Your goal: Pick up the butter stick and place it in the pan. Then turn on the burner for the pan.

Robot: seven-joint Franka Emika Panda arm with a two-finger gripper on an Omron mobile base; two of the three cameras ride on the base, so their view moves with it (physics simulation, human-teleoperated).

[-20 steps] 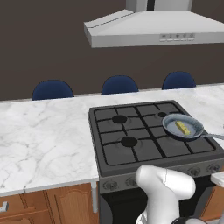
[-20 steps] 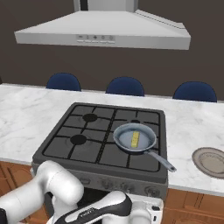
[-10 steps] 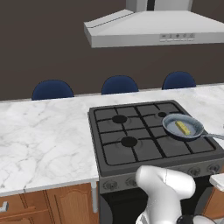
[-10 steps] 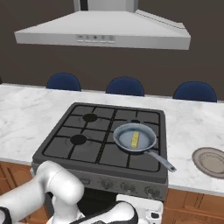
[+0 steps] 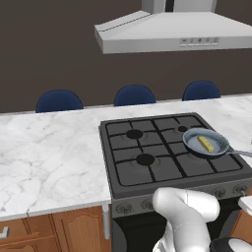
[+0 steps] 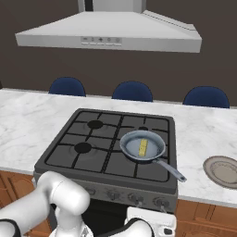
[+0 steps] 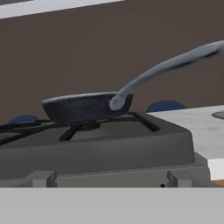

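Starting at the left, the marble surface (image 5: 49, 147) runs bare up to the stove (image 5: 147, 162), with three dark blue chair backs (image 5: 59, 101) lined up behind it and the range hood (image 6: 106, 34) hanging above the cooktop. The left-hand burners sit uncovered. Move across to the right side of the stove and there is the pan (image 6: 142, 146), resting on the front right grate with its long handle (image 6: 171, 170) sticking out toward the front right corner, where an arm could easily get at it. The butter stick (image 6: 143, 147) lies flat in the middle of the pan, so I'd judge the first half of the job done and only the burner left to light.

That fits with where the arm is: folded down low in front of the stove, with the hand camera looking level along the stove's front lip, the pan (image 7: 87, 107) seen edge-on above it. It looks set there to work the row of knobs (image 6: 135, 198) on the front panel. I cannot tell whether the pincer is apart or together, since its tips are not to be made out.

Farthest right, a round grey plate (image 6: 222, 171) sits on the marble, well apart from the pan.
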